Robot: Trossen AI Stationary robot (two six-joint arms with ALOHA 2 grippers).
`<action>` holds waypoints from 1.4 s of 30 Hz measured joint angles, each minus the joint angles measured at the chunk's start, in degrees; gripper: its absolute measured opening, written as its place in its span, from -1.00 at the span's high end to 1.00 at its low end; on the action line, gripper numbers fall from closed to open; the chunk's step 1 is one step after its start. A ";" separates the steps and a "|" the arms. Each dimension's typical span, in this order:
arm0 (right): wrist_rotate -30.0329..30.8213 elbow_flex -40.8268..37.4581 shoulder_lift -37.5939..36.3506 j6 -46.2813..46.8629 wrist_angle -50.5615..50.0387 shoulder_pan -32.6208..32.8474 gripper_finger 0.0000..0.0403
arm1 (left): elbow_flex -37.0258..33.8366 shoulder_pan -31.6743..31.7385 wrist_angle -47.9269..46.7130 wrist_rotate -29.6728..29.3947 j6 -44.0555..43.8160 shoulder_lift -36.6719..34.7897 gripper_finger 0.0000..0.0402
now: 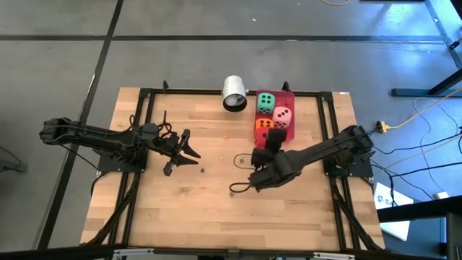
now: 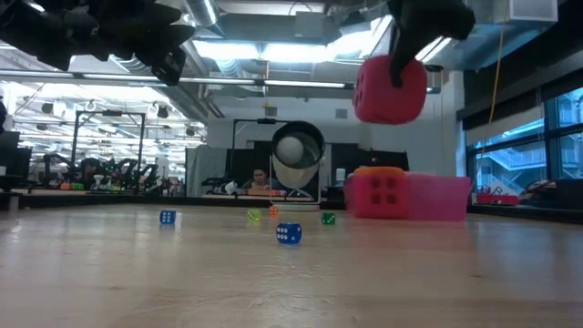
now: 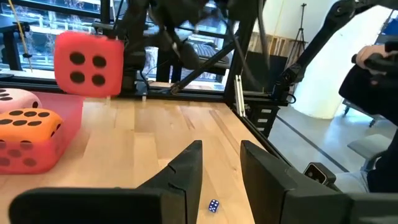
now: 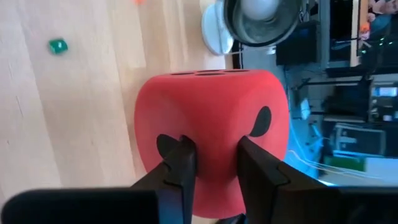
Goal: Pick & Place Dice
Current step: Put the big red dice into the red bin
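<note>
Low view shows the red die (image 2: 390,89) hanging in the air well above the tabletop (image 2: 291,282), pinched from above by the right claw (image 2: 401,66). In the right wrist view that claw's fingers (image 4: 180,163) dig into the soft foam, clamped on the die. The red tray (image 1: 287,96) already carries the green die (image 1: 266,102), the pink die (image 1: 282,116) and the orange die (image 1: 263,127); the red one hangs just beside the orange one, on the tray's near edge.

To finish well, I judge the claw should carry the die over the bare part of the tray, lower it until its underside is near the tray floor, then part the fingers slowly so the squeezed foam does not spring sideways into its neighbours.

A cube has no long axis. It hangs a little tilted, its four-pip face toward the left arm.

The left claw (image 1: 189,152) waits above the tabletop's left half, fingers (image 3: 186,174) apart, gripping nothing.
</note>
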 joint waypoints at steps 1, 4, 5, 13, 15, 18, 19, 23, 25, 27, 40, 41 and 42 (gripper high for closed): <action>0.02 0.00 -1.03 0.01 0.20 0.02 0.56 | 0.00 -0.01 0.00 0.00 0.02 -0.01 0.49; 0.02 0.01 -3.18 0.07 0.62 0.02 0.56 | 0.00 0.00 0.00 0.00 0.04 0.00 0.49; -0.07 -0.32 -3.70 -0.15 1.38 0.02 0.56 | 0.00 -0.01 0.00 0.00 0.04 -0.02 0.49; -1.93 -5.83 -9.84 -3.28 9.20 0.02 0.56 | 0.00 -0.01 0.00 0.00 0.11 0.00 0.49; -2.14 -8.10 -11.94 -6.13 14.52 0.02 0.56 | 0.00 -0.01 0.02 0.00 0.16 0.00 0.49; -4.04 -12.21 -15.49 -10.91 23.61 -0.16 0.56 | 0.00 -0.01 0.02 0.00 0.19 0.00 0.49; -4.86 -13.55 -16.72 -12.06 26.10 -0.34 0.56 | 0.00 0.00 0.02 0.00 0.19 -0.01 0.49; -5.90 -18.86 -22.11 -13.46 31.77 -1.01 0.56 | 0.00 -0.01 0.02 0.00 0.00 0.00 0.49; -6.00 -21.43 -24.83 -13.51 33.56 -1.04 0.56 | 0.00 0.00 0.04 0.00 0.02 -0.02 0.49; -6.71 -24.10 -27.69 -13.89 35.74 -1.00 0.56 | 0.00 -0.01 0.06 0.00 0.02 -0.02 0.49; -7.04 -35.99 -36.85 -11.91 31.82 -4.97 0.57 | 0.02 -0.01 0.22 -0.18 0.02 -0.02 0.49; -7.05 -36.16 -36.42 -11.88 30.88 -5.63 0.57 | 0.02 0.01 0.22 -0.22 0.01 -0.02 0.49; -7.08 -36.26 -36.04 -11.90 29.66 -6.19 0.57 | 0.02 -0.01 0.22 -0.26 0.00 -0.02 0.49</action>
